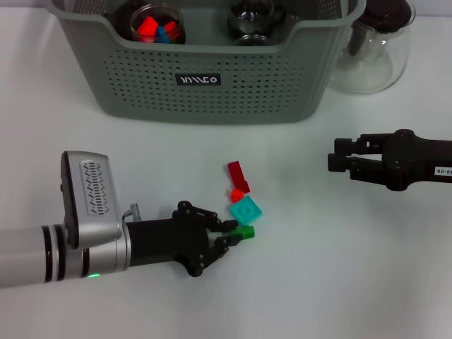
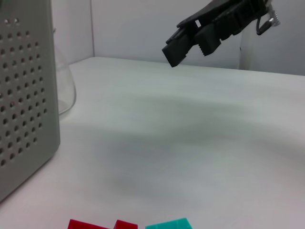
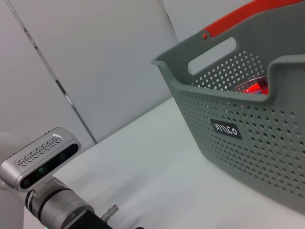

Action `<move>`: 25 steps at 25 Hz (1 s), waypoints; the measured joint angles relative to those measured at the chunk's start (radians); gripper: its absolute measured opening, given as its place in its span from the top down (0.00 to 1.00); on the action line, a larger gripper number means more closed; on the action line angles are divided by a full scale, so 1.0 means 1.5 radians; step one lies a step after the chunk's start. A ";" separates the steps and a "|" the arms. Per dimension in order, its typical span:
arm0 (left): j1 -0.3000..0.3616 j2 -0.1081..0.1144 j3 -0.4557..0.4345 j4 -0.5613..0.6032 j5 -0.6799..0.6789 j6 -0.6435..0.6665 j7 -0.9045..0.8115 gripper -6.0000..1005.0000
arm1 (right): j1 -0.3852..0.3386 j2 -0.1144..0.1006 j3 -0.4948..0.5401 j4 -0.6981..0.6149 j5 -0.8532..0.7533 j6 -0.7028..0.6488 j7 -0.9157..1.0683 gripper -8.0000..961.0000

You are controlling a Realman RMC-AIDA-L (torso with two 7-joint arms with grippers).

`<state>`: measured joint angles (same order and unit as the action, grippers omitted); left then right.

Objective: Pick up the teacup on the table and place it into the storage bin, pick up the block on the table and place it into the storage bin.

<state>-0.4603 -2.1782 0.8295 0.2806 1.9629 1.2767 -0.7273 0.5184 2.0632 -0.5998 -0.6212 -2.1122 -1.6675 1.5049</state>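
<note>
The grey-green storage bin (image 1: 212,81) stands at the back of the table; it also shows in the right wrist view (image 3: 248,143). Inside it are a glass cup holding red and blue blocks (image 1: 157,27) and a clear glass teacup (image 1: 251,18). On the table lie a red bar block (image 1: 238,174), a small orange-red block (image 1: 237,193), a teal square block (image 1: 246,210) and a green block (image 1: 246,232). My left gripper (image 1: 234,234) lies low on the table, shut on the green block. My right gripper (image 1: 336,159) hovers empty and part open at the right, seen also in the left wrist view (image 2: 183,47).
A clear glass teapot with a black lid (image 1: 374,49) stands right of the bin. The red blocks (image 2: 102,224) and the teal block (image 2: 167,223) show at the edge of the left wrist view. White table lies between the two grippers.
</note>
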 joint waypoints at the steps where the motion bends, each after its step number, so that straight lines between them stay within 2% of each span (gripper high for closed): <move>1: 0.002 0.000 0.000 0.000 -0.002 0.006 -0.003 0.78 | 0.000 0.000 0.000 0.000 0.000 0.000 0.000 0.55; 5: 0.006 0.003 -0.002 0.015 -0.003 0.039 -0.031 0.81 | 0.000 -0.001 0.001 0.000 0.000 0.000 0.000 0.55; 8: 0.023 0.009 -0.008 0.068 0.000 0.107 -0.097 0.85 | 0.000 -0.003 0.002 0.000 0.000 0.000 0.000 0.55; 12: 0.050 0.020 -0.022 0.172 -0.002 0.233 -0.203 0.85 | 0.001 -0.005 0.002 0.000 0.000 0.000 0.000 0.55; 14: 0.051 0.028 -0.067 0.225 -0.008 0.318 -0.266 0.84 | 0.001 -0.005 0.003 0.000 0.000 0.000 0.000 0.55; 17: 0.025 0.038 -0.159 0.293 -0.040 0.409 -0.378 0.83 | 0.002 -0.005 0.002 0.000 0.000 0.000 0.000 0.55; 19: -0.005 0.044 -0.208 0.350 -0.070 0.432 -0.469 0.82 | 0.003 -0.005 0.000 0.000 0.000 0.000 0.000 0.55; 21: -0.021 0.048 -0.220 0.377 -0.079 0.426 -0.508 0.81 | 0.005 -0.003 0.000 0.000 0.000 0.000 0.000 0.55; 23: -0.072 0.065 -0.229 0.454 -0.086 0.373 -0.629 0.80 | 0.006 -0.002 -0.001 0.000 0.000 0.000 0.000 0.55; 24: -0.097 0.079 -0.219 0.473 -0.078 0.339 -0.670 0.79 | 0.007 -0.002 -0.001 0.000 0.000 0.000 0.000 0.55; 25: -0.097 0.079 -0.219 0.473 -0.078 0.339 -0.670 0.79 | 0.008 -0.002 -0.001 0.000 0.000 -0.001 0.000 0.55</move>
<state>-0.6058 -2.0603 0.5012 0.9905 1.8459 1.7846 -1.7325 0.5307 2.0605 -0.6019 -0.6212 -2.1122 -1.6683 1.5049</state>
